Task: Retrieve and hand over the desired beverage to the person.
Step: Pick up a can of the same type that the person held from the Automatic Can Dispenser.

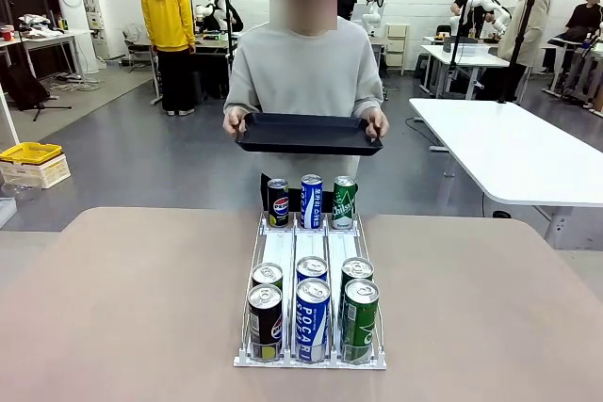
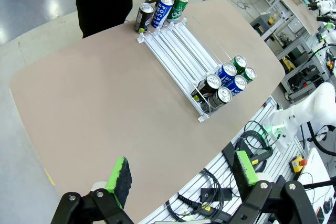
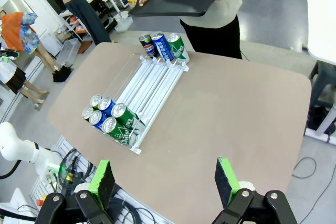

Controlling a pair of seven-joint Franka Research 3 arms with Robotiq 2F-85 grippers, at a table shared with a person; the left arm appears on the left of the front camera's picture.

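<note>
In the front view, the person [image 1: 303,68] is standing at the far edge of the surface [image 1: 122,308] and holding a black tray [image 1: 308,134] level in both hands, apparently so that a drink can be set on it. A white rack [image 1: 311,244] is lying lengthwise between the person and the robot. Its three lanes are sorting the cans [image 1: 312,320] by colour, black, blue and green, with six crowding the robot's end and three standing at the far end. The front blue one is reading "POCARI SWEAT", the far black one is showing a Pepsi globe, and the green script is staying too small to read. Which drink is wanted, I cannot tell. In the left wrist view, the left tool [image 2: 181,171] is hanging open and empty over the surface's near edge, with the rack well ahead of it and to one side, probably placed for an easy reach. "POCARI" is showing again on the far blue can. In the right wrist view, the right tool [image 3: 164,181] is likewise gaping wide and gripping nothing. The near cans are sitting ahead of it, well apart from its pads, and the tray is hovering beyond them.
</note>
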